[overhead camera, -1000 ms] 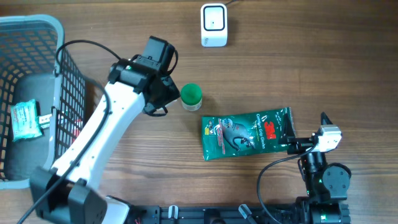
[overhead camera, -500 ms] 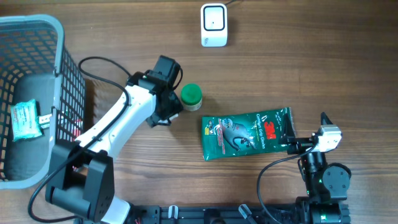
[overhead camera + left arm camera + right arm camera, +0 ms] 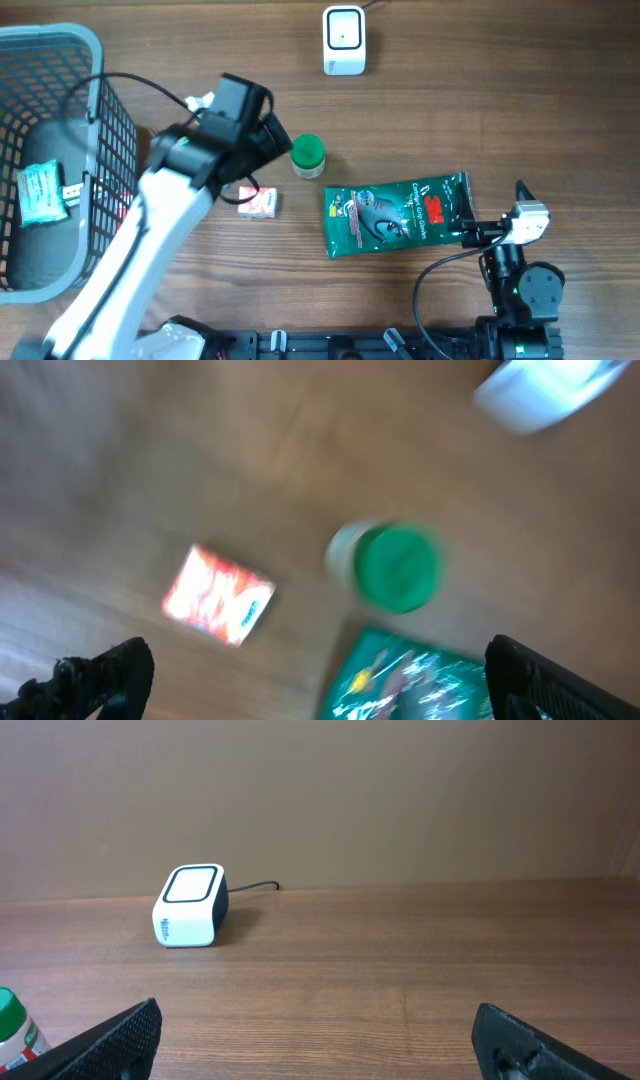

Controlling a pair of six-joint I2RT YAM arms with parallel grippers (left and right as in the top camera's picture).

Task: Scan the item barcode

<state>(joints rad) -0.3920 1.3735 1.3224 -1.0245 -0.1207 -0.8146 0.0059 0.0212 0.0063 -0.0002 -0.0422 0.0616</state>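
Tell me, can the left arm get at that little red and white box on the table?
Probably yes. The box lies flat on bare wood close to the left gripper, whose jaws stand open and empty. Nothing covers it; the green-capped bottle stands apart from it.

One scanner, one bottle, one green pouch, one small box, one basket

White scanner at far edge of wooden counter, green-capped bottle upright near green pouch, small red-and-white box flat beside white left arm, grey basket on left holding pale packet
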